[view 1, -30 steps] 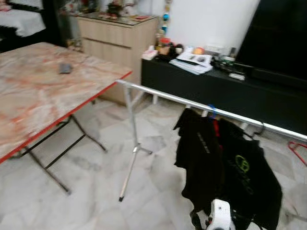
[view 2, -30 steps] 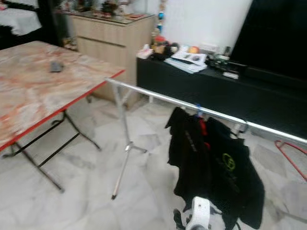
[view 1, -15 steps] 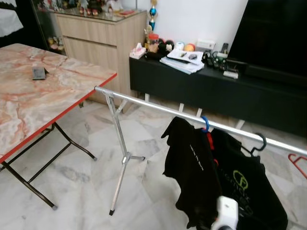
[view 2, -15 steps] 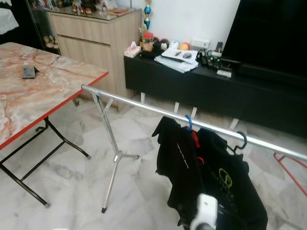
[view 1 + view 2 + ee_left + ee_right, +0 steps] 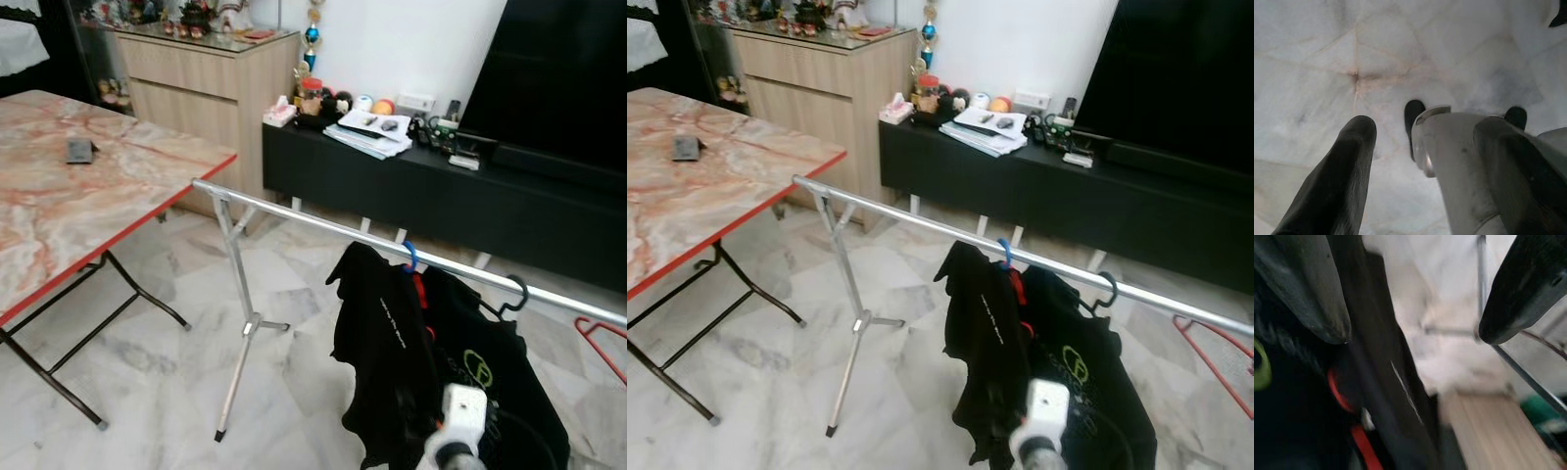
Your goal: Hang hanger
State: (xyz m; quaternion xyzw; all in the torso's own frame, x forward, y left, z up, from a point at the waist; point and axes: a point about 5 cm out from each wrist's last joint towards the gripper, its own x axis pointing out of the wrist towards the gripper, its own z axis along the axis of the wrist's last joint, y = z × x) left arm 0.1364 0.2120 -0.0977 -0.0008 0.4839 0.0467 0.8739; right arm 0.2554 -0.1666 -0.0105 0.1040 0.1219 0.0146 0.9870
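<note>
White marble floor [image 5: 147, 362] fills the lower room; marbled worktop [image 5: 59, 215] w/ red edge stands at robot's left on black folding legs, a small dark object [image 5: 79, 150] lying on it. Behind, a long black TV cabinet [image 5: 441, 196] runs along the wall under a big dark screen [image 5: 568, 78], w/ papers [image 5: 367, 132] and small bits on top; a wooden sideboard [image 5: 196, 83] stands to its left. In front of the cabinet a silver clothes rail [image 5: 323, 223] slants across, propped on a thin metal leg [image 5: 235, 333]. On the rail hang black shirts [image 5: 431, 362], one w/ a green logo, carried by a blue hanger hook [image 5: 409, 257], its red hanger [image 5: 421, 290] body just below it, and a black hanger hook [image 5: 511, 294] a bit further right; both hooks sit over the rail. Another red hanger [image 5: 602, 343] hangs from the rail at far right. Right arm's white wrist [image 5: 460, 421] shows low, in front of the shirts. Right pincer [image 5: 1413, 333]: fingers spread apart, nothing between them, pointing at black cloth and the red hanger, rail leg blurred beyond. Left pincer [image 5: 1396, 156] hangs over bare floor; one black finger [image 5: 1337, 181] clear, gap beside it, so fingers apart, holding nothing.
</note>
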